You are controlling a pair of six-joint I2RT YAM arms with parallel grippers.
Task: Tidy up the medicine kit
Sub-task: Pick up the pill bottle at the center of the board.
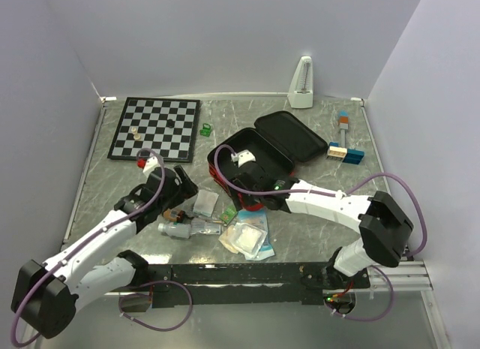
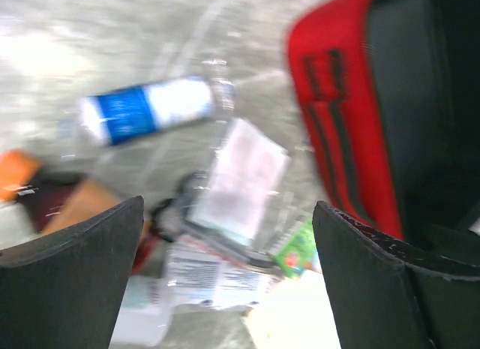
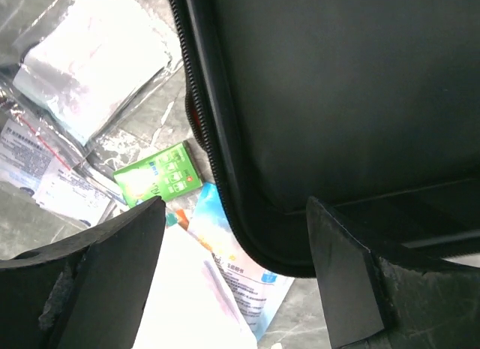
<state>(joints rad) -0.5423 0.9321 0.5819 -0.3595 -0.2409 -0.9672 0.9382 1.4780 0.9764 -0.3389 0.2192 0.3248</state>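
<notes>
The medicine kit point(image 1: 274, 142) lies open in the middle of the table, black lining up, with its red shell showing along the near edge. My left gripper point(image 1: 180, 185) is open and empty just left of the kit, above the loose items. Its blurred wrist view point(image 2: 229, 214) shows a blue-labelled bottle point(image 2: 150, 112), a clear bag point(image 2: 244, 176), a green packet point(image 2: 298, 248) and the kit's red side point(image 2: 334, 109). My right gripper point(image 1: 251, 185) is open and empty over the kit's near left corner point(image 3: 234, 214). The kit's black rim point(image 3: 225, 176) runs between its fingers.
Loose items lie before the kit: a bottle point(image 1: 191, 229), a clear sachet point(image 1: 205, 204), a green packet point(image 1: 227, 213) and flat pouches point(image 1: 247, 233). A chessboard point(image 1: 155, 128) is at the back left, a white metronome point(image 1: 302, 84) at the back, and coloured blocks point(image 1: 345, 151) at the right.
</notes>
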